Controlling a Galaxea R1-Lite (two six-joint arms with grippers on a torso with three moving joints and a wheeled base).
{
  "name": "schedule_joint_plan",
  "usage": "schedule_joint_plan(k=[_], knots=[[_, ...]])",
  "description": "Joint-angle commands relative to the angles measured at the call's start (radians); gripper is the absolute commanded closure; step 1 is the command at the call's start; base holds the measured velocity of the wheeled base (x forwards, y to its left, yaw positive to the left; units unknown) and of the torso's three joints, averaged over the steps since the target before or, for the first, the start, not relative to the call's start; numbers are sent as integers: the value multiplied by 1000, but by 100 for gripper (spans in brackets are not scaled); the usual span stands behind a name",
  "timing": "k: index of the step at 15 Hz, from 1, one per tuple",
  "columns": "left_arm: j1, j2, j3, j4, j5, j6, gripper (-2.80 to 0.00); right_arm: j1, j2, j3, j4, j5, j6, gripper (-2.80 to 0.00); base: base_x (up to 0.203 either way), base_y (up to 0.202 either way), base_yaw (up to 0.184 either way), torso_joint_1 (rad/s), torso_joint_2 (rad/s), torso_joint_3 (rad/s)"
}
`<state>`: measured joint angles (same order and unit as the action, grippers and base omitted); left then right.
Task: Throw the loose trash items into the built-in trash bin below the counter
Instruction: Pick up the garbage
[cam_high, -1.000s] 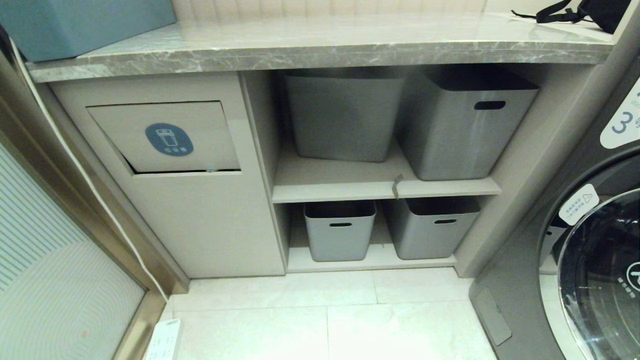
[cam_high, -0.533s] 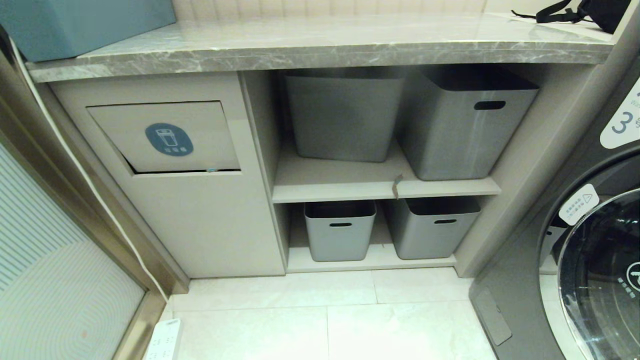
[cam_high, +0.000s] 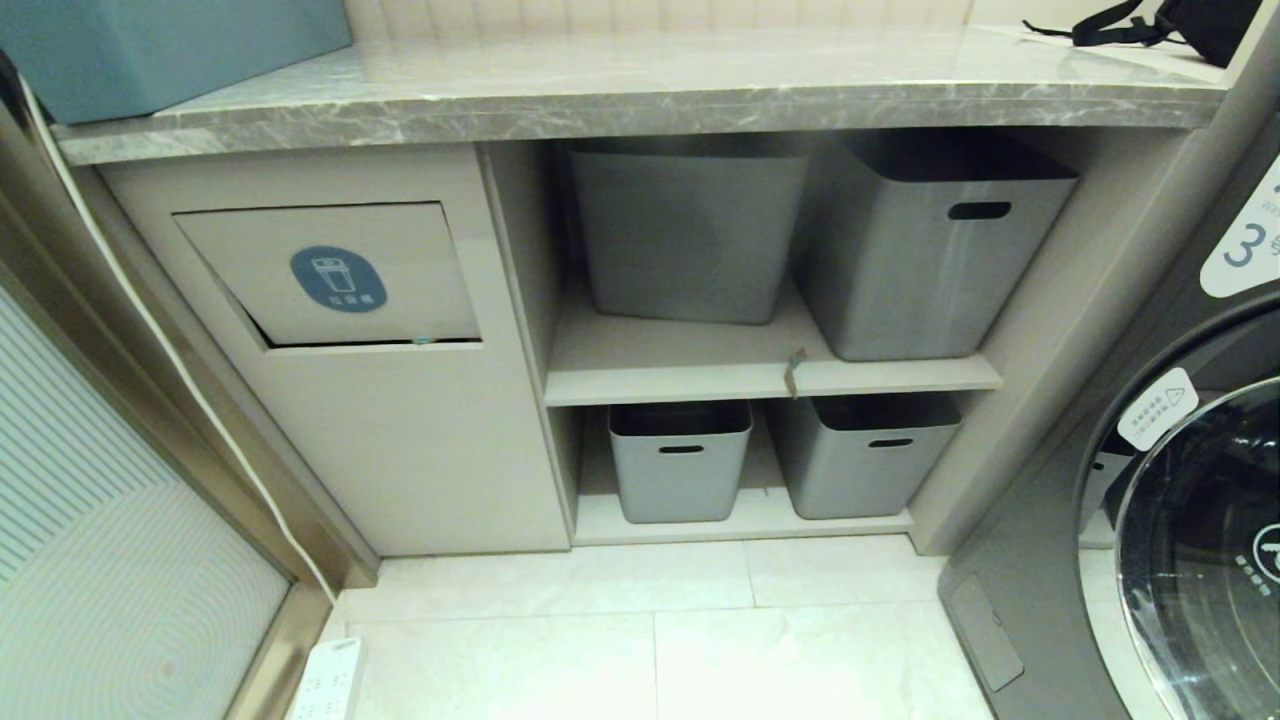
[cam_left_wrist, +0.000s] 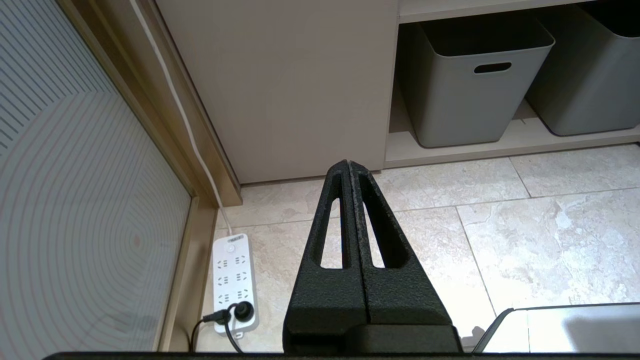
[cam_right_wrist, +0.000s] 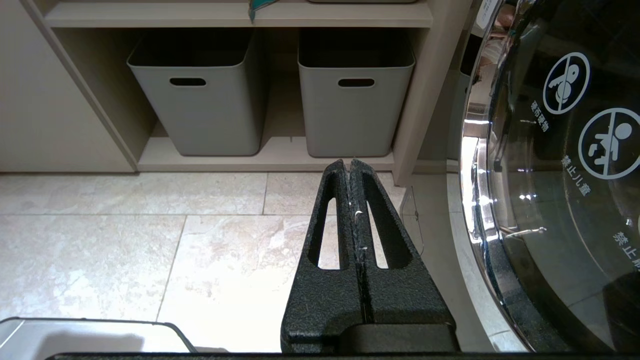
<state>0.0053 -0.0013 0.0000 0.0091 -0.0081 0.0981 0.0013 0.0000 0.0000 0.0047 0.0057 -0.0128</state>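
Head view shows me the built-in trash bin (cam_high: 330, 275) right under the counter (cam_high: 640, 105), at its left end. Its flap is tipped a little, with a tiny teal bit at the flap's lower edge. One small scrap (cam_high: 794, 372) hangs off the shelf edge beside the bin. My left gripper (cam_left_wrist: 348, 167) and right gripper (cam_right_wrist: 348, 167) are both pinched together, holding nothing, well above the floor (cam_right_wrist: 125, 240), back from the cabinet.

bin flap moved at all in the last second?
No. The bin flap sits at the same tilt in its cabinet front, its lower edge unchanged against the frame.
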Motion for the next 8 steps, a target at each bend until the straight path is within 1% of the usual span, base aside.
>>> schedule_joint_plan(k=[1, 5, 8], knots=[[1, 0, 0, 0, 0, -1, 0, 0, 0, 0, 0, 0, -1, 0, 0, 0, 0, 0, 0, 0], [1, 0, 0, -4, 5, -28, 0, 0, 0, 0, 0, 3, -10, 0, 0, 0, 0, 0, 0, 0], [1, 0, 0, -1, 2, -16, 0, 0, 0, 0, 0, 0, 0, 0, 0, 0, 0, 0, 0, 0]])
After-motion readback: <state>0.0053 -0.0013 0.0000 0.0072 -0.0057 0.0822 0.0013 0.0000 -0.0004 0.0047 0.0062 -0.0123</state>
